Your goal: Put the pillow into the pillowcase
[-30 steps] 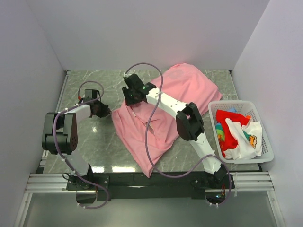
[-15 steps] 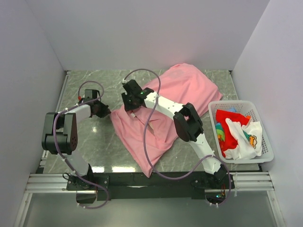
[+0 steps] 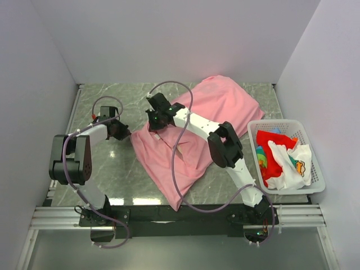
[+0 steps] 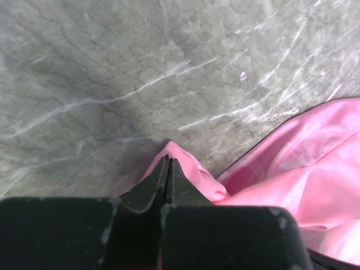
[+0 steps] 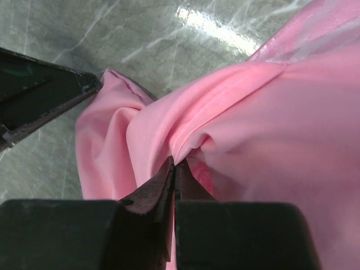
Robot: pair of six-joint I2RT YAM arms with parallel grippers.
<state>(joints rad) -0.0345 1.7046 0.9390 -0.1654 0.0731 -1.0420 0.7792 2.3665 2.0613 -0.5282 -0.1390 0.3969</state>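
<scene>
The pink pillowcase point(image 3: 222, 104) lies diagonally across the table from the far right to the near middle. The cream pillow does not show in any view. My left gripper point(image 3: 129, 133) is shut on the pillowcase's left corner, low over the table; in the left wrist view the pink corner point(image 4: 188, 169) sticks out beside the closed tips point(image 4: 167, 159). My right gripper point(image 3: 153, 125) is shut on a raised fold of the pillowcase point(image 5: 270, 112) just right of that corner, with the fold pinched at the tips point(image 5: 176, 163). The left gripper's black body point(image 5: 39, 98) shows in the right wrist view.
A white basket point(image 3: 284, 122) stands at the right edge. It holds a red cloth point(image 3: 270, 143) and a white cloth with colourful print point(image 3: 293, 162). White walls close in the table on three sides. The right arm's purple cable point(image 3: 180, 152) hangs over the pillowcase.
My right gripper shifted slightly toward the near side and down, and the pillowcase's left edge moved a little with it. The left gripper stayed in place.
</scene>
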